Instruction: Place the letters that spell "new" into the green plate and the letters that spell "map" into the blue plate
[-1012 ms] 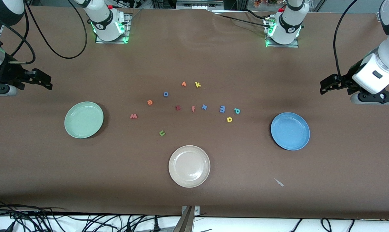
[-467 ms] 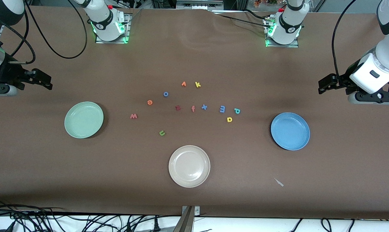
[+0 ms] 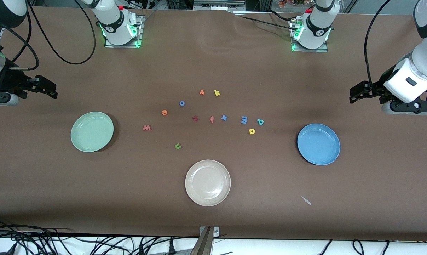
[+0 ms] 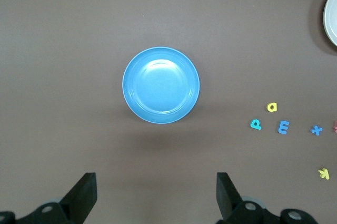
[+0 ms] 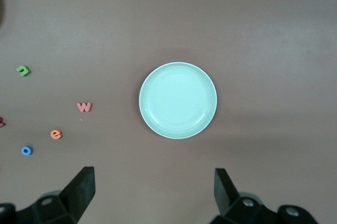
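Foam letters w (image 3: 146,128), e (image 3: 164,112), n (image 3: 178,146) lie mid-table nearer the green plate (image 3: 92,131); m (image 3: 244,120), a (image 3: 252,131), p (image 3: 260,122) nearer the blue plate (image 3: 318,144). Left gripper (image 3: 355,95) and right gripper (image 3: 50,90) hover spread wide, empty, at their table ends

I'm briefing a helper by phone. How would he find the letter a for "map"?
Start at the blue plate, toward the left arm's end of the table. Three letters cluster beside it, toward the table's middle. The yellow a is nearest the front camera, with the blue m and teal p just farther back.

Left end effector (image 3: 355,95) and right end effector (image 3: 48,89), both aloft, fingers spread.
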`<action>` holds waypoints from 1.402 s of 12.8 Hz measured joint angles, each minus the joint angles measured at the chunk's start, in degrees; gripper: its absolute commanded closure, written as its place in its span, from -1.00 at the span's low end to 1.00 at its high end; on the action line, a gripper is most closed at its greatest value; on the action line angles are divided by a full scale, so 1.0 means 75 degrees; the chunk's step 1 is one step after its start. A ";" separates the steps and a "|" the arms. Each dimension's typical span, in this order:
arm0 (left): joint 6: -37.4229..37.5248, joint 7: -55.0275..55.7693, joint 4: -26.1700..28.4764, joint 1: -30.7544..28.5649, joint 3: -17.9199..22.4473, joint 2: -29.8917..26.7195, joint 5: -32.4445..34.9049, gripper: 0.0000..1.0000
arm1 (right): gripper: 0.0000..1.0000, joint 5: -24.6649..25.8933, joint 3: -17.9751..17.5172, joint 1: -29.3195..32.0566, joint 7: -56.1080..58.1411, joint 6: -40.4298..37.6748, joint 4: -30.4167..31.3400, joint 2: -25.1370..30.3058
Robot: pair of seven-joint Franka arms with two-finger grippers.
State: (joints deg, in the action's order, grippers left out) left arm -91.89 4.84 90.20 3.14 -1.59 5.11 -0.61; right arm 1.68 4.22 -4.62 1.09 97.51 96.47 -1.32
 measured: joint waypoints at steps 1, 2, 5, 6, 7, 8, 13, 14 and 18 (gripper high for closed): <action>0.0000 0.0000 0.0000 0.0000 0.0000 0.0000 0.0000 -1.00 | -1.00 0.0000 0.0000 0.0000 0.0000 0.0000 0.0000 0.0000; 0.0000 0.0000 0.0000 0.0000 0.0000 0.0000 0.0000 -1.00 | -1.00 0.0000 0.0000 0.0000 0.0000 0.0000 0.0000 0.0000; 0.0000 0.0000 0.0000 0.0000 0.0000 0.0000 0.0000 -1.00 | -1.00 0.0000 0.0000 0.0000 0.0000 0.0000 0.0000 0.0000; 0.0000 0.0000 0.0000 0.0000 0.0000 0.0000 0.0000 -1.00 | -1.00 0.0000 0.0000 0.0000 0.0000 0.0000 0.0000 0.0000; 0.0000 0.0000 0.0000 0.0000 0.0000 0.0000 0.0000 -1.00 | -1.00 0.0000 0.0000 0.0000 0.0000 0.0000 0.0000 0.0000; 0.0000 0.0000 0.0000 0.0000 0.0000 0.0000 0.0000 -1.00 | -1.00 0.0000 0.0000 0.0000 0.0000 0.0000 0.0000 0.0000; 0.0097 0.0000 0.0110 0.0044 -0.0031 0.0174 0.0000 -1.00 | -1.00 0.0000 -0.0002 -0.0002 0.0000 0.0112 0.0001 -0.0128; 0.0097 0.0000 0.0139 0.0062 -0.0051 0.0256 0.0000 -1.00 | -1.00 0.0000 -0.0010 -0.0011 0.0008 0.0185 0.0001 -0.0182; -0.0055 0.0229 0.0052 0.0411 -0.0195 0.0859 -0.0006 -1.00 | -1.00 -0.0002 -0.0038 -0.0405 -0.0058 0.0415 0.0007 -0.0561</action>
State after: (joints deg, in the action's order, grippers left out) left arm -92.30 6.56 90.59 6.22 -3.06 11.55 -0.66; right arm 1.67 3.94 -7.65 0.65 100.63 96.52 -5.53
